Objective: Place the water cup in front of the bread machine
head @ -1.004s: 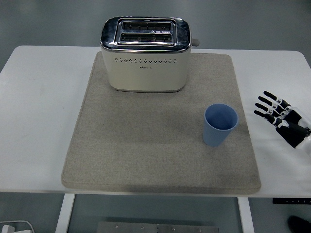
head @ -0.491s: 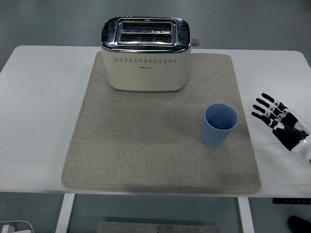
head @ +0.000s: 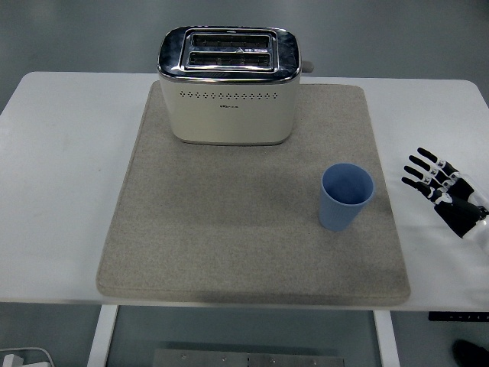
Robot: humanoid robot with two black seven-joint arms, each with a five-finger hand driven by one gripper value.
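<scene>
A blue water cup stands upright and empty on the right part of a beige mat. The cream and chrome bread machine sits at the mat's far middle, its slots empty. My right hand hovers over the white table to the right of the cup, a short gap away, fingers spread and holding nothing. The left arm does not show.
The white table extends bare on both sides of the mat. Its near edge runs just below the mat's front border. Grey floor shows beyond the far edge.
My right hand drifted slightly left and down toward the cup, then back right and a little lower. The cup and bread machine have not moved.
</scene>
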